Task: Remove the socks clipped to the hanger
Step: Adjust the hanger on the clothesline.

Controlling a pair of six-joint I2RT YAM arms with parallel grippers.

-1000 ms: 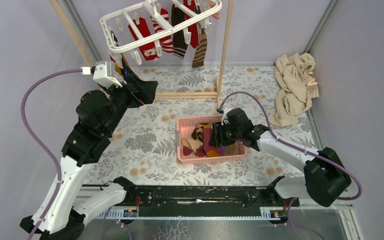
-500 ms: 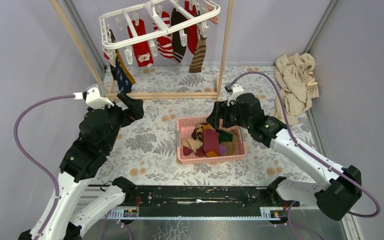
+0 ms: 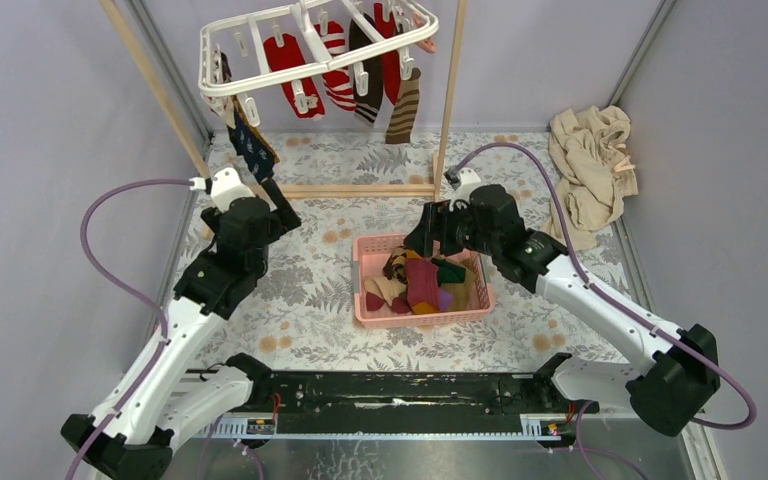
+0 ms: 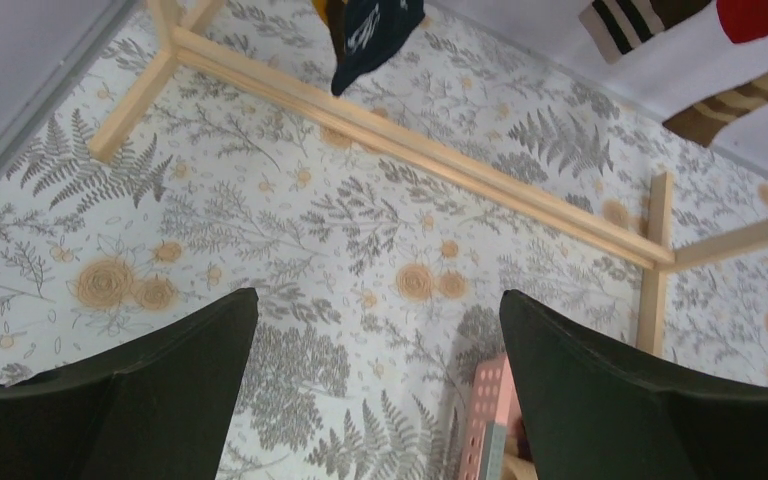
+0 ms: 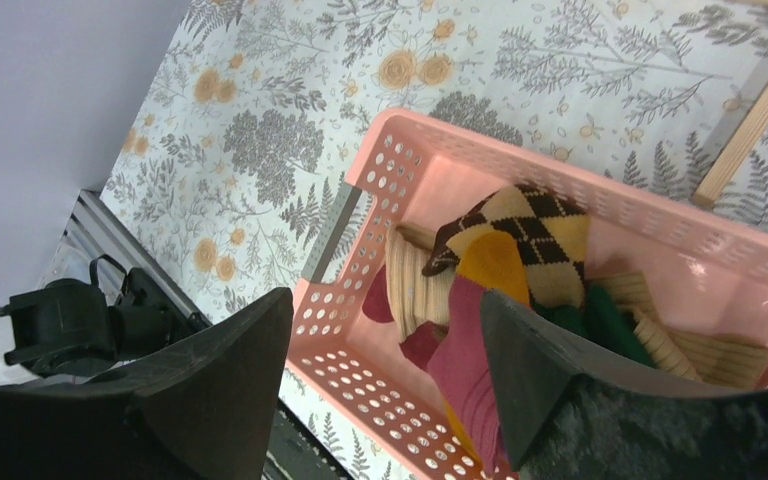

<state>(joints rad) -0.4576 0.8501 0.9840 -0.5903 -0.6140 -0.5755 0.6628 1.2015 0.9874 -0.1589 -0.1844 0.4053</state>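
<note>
The white hanger (image 3: pixel 202 62) hangs at the top back with several socks clipped under it: red ones (image 3: pixel 290 65), striped brown ones (image 3: pixel 402 105) and a navy sock (image 3: pixel 252 150) at its left corner. My left gripper (image 3: pixel 282 205) is open and empty, well above the floral table, below and in front of the navy sock (image 4: pixel 370 35). In its wrist view the left gripper (image 4: pixel 378 300) holds nothing. My right gripper (image 3: pixel 420 234) hovers open over the pink basket (image 3: pixel 360 290). Nothing is between the right gripper (image 5: pixel 385 300) fingers.
The pink basket (image 5: pixel 600 190) holds several loose socks (image 5: pixel 520 235). A wooden pole frame (image 3: pixel 370 190) stands behind it, with an upright pole (image 3: pixel 450 90) beside the hanger. A crumpled beige cloth (image 3: pixel 590 175) lies at the back right.
My left arm dropped back from the hanger's left corner toward the table. My right gripper rose out of the basket and opened wider. The hanger swung slightly.
</note>
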